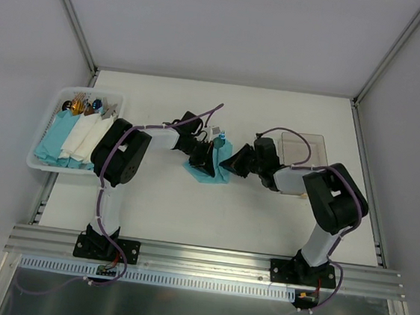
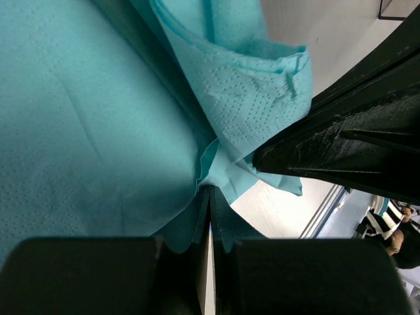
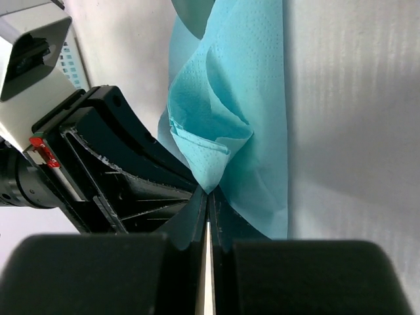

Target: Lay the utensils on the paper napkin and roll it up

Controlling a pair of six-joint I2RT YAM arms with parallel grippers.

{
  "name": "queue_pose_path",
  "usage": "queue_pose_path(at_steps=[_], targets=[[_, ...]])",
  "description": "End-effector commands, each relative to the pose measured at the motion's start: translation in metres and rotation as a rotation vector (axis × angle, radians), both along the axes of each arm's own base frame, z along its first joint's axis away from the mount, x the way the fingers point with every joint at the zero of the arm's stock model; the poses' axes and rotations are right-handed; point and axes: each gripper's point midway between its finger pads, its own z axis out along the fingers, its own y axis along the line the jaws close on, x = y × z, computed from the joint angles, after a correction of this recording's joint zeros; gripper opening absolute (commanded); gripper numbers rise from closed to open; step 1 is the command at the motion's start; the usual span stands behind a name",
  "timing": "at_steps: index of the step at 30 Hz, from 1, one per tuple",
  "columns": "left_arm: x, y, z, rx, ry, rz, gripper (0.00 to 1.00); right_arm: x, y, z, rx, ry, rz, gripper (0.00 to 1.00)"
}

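Note:
The teal paper napkin [image 1: 210,174] lies partly folded near the table's middle, one flap lifted. My left gripper [image 1: 202,155] is shut and pinches the napkin's edge, as the left wrist view [image 2: 209,189] shows, with the sheet [image 2: 92,125] spread beyond it. My right gripper [image 1: 233,162] is shut on the tip of a folded flap of the napkin [image 3: 216,151], seen in the right wrist view [image 3: 208,193]. The two grippers face each other, almost touching. The teal utensils are partly visible at the napkin's back end.
A white basket [image 1: 45,126] at the left holds teal and white napkin bundles [image 1: 73,137] and small items. A clear plastic container [image 1: 306,148] stands behind the right arm. Frame posts rise at the back corners.

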Motion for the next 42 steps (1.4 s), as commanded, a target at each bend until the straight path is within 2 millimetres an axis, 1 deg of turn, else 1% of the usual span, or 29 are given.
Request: queue_pose_path(at_steps=[1,6,9,12,15,18,24,29,33,34,36,37,39,40,41,42], targets=[[0.009,0.019,-0.031,0.101,-0.004,0.042,0.0,0.014,0.02,0.025,0.11,-0.054,0.001,0.0],[0.009,0.02,-0.031,0.102,-0.004,0.045,0.0,0.012,0.027,0.024,0.162,-0.038,0.005,0.0],[0.009,0.02,-0.03,0.102,-0.007,0.044,0.0,0.011,0.03,0.028,0.195,-0.04,0.006,0.0],[0.01,0.021,-0.031,0.104,-0.005,0.047,0.0,0.011,0.031,0.031,0.206,-0.044,0.01,0.0],[0.009,0.021,-0.03,0.102,-0.004,0.046,0.0,0.009,0.032,0.028,0.208,-0.033,0.015,0.0],[0.01,0.02,-0.029,0.099,-0.008,0.046,0.0,0.008,0.033,0.022,0.206,-0.018,0.016,0.0],[0.009,0.021,-0.028,0.097,-0.007,0.044,0.0,0.0,0.028,-0.006,0.152,0.053,0.013,0.0],[0.007,0.023,-0.025,0.094,-0.014,0.042,0.0,-0.004,0.026,-0.017,0.125,0.066,0.027,0.0],[0.004,0.022,-0.014,0.072,-0.03,0.033,0.0,-0.004,0.026,-0.02,0.118,0.072,0.037,0.0],[0.005,0.022,-0.006,0.061,-0.047,0.03,0.02,-0.005,0.025,-0.024,0.11,0.082,0.037,0.01],[0.002,0.024,0.001,0.055,-0.064,0.024,0.05,-0.005,0.025,-0.026,0.099,0.085,0.042,0.02],[0.002,0.023,0.013,0.042,-0.095,0.021,0.06,-0.004,0.025,-0.027,0.1,0.088,0.043,0.03],[-0.004,0.026,0.022,0.027,-0.114,0.008,0.08,-0.005,0.026,-0.029,0.101,0.092,0.048,0.07],[-0.002,0.027,0.037,0.008,-0.15,0.01,0.09,-0.004,0.026,-0.029,0.1,0.093,0.048,0.08],[-0.006,0.03,0.04,0.003,-0.156,0.007,0.11,-0.004,0.027,-0.03,0.1,0.093,0.051,0.11],[-0.006,0.032,0.047,-0.004,-0.179,0.004,0.11,-0.004,0.028,-0.03,0.103,0.095,0.056,0.12]])
